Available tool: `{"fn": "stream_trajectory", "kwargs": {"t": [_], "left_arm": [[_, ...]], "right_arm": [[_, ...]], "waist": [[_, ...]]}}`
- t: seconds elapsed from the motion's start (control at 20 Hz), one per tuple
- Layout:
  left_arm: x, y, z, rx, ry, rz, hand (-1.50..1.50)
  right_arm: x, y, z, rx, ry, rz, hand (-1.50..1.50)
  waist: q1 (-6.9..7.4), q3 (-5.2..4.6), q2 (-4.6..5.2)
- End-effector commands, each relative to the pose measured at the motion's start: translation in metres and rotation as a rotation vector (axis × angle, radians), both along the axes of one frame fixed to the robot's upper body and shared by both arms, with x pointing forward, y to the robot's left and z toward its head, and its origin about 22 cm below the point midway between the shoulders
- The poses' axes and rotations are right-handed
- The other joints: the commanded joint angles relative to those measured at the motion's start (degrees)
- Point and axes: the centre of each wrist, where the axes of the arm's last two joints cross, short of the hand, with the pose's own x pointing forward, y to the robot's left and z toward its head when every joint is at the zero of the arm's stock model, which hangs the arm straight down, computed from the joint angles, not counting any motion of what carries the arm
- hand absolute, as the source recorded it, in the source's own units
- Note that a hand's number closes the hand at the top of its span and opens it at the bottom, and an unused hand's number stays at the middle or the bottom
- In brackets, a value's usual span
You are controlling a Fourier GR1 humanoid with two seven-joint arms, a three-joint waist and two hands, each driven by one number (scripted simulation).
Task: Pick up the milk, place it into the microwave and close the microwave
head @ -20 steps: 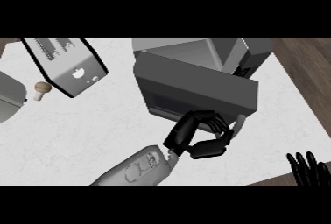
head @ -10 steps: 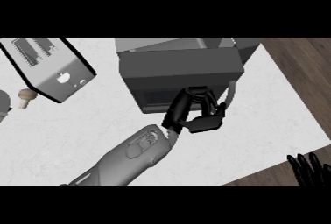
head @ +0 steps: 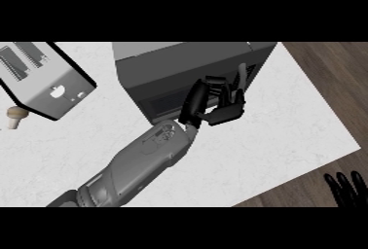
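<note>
The grey microwave (head: 187, 68) stands at the back middle of the white counter. Its door with the dark window (head: 169, 103) lies nearly flat against the body. My left hand (head: 224, 104) rests against the door's right end, fingers curled in towards the thumb, which is in front of the door near its handle. It holds nothing. The milk is not visible; if it is inside the microwave, the door hides it. My right hand (head: 346, 187) rests open at the lower right edge, fingers up.
A silver toaster (head: 46, 80) sits at the back left, with a small beige knob-like object (head: 14, 115) beside it at the left edge. The counter's right edge (head: 327, 112) borders wooden floor.
The microwave door has swung from open to almost shut, with my left hand moving up and back along with it. The right hand has stayed in place.
</note>
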Motion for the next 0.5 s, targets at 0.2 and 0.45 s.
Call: {"fn": "stream_trajectory", "kwargs": {"t": [0.2, 0.45], "left_arm": [[0.016, 0.002, 0.008, -0.031, -0.029, 0.05, 1.5], [0.017, 0.003, 0.005, -0.046, -0.027, 0.055, 1.5]], "right_arm": [[-0.001, 0.0, 0.013, 0.02, -0.024, 0.06, -1.5], [0.0, -0.001, 0.022, 0.033, -0.039, 0.083, -1.5]], "waist": [[-2.26, 0.07, 0.54], [-2.19, 0.11, 0.66]]}}
